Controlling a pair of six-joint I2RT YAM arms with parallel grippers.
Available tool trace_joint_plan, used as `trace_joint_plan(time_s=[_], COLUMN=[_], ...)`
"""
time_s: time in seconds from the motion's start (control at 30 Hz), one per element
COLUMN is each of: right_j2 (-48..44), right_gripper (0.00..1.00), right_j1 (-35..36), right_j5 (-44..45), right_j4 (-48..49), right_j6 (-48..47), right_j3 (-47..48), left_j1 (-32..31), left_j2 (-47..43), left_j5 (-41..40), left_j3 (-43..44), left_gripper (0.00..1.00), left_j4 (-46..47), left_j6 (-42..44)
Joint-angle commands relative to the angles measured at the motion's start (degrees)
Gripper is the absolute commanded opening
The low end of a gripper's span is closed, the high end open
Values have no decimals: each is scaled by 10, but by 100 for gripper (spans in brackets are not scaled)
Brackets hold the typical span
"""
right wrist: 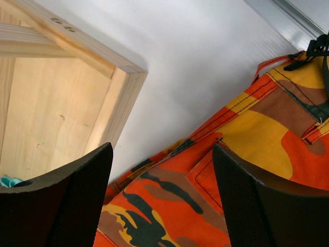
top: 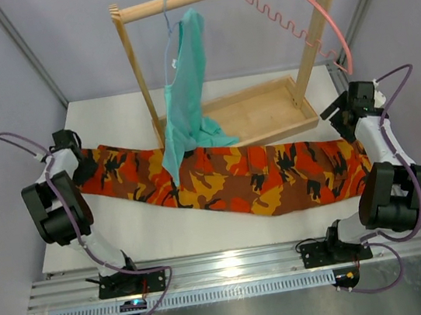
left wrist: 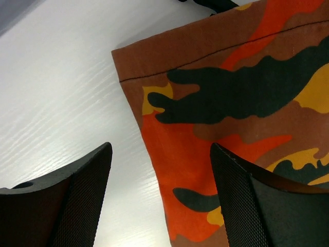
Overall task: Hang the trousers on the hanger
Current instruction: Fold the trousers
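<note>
The camouflage trousers (top: 229,177) lie flat across the white table, hem at the left, waist at the right. The pink hanger (top: 308,14) hangs by its hook from the wooden rail at the upper right, empty. My left gripper (top: 77,156) is open over the trouser hem (left wrist: 221,98), with the hem's edge between its fingers (left wrist: 77,200). My right gripper (top: 345,111) is open above the waist end of the trousers (right wrist: 205,195), next to a pocket seam. Neither gripper holds cloth.
A wooden rack (top: 267,110) with a tray base stands at the back middle. A teal garment (top: 185,90) hangs from its rail on a thin hanger and drapes onto the trousers. The tray's corner (right wrist: 118,87) is close to my right gripper.
</note>
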Motion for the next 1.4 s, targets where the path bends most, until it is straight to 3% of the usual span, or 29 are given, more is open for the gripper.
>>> trace_joint_plan(time_s=[0.0, 0.27, 0.6, 0.7, 0.83, 0.9, 1.03, 1.37], right_j2=[-32, -37, -47, -40, -37, -34, -10, 93], right_gripper=[82, 83, 83, 83, 83, 83, 83, 78], right_j1=[7, 9, 9, 9, 9, 9, 8, 8], right_j5=[-24, -34, -31, -32, -28, -23, 5, 79], right_j4=[24, 29, 30, 25, 28, 23, 1, -159], right_j6=[-26, -34, -39, -42, -43, -41, -16, 65], right_j3=[-2, -2, -6, -3, -3, 1, 10, 111], left_j1=[2, 3, 2, -2, -2, -2, -2, -2], left_j2=[4, 32, 84, 98, 107, 107, 90, 50], left_j5=[35, 13, 7, -6, -36, -39, -73, -161], left_j3=[-7, -17, -2, 4, 23, 32, 39, -2], left_gripper=[77, 76, 66, 51, 10, 1, 0, 1], left_j4=[70, 84, 49, 32, 0, -10, -55, -130], left_j6=[-29, -42, -56, -60, -63, -63, -72, -113])
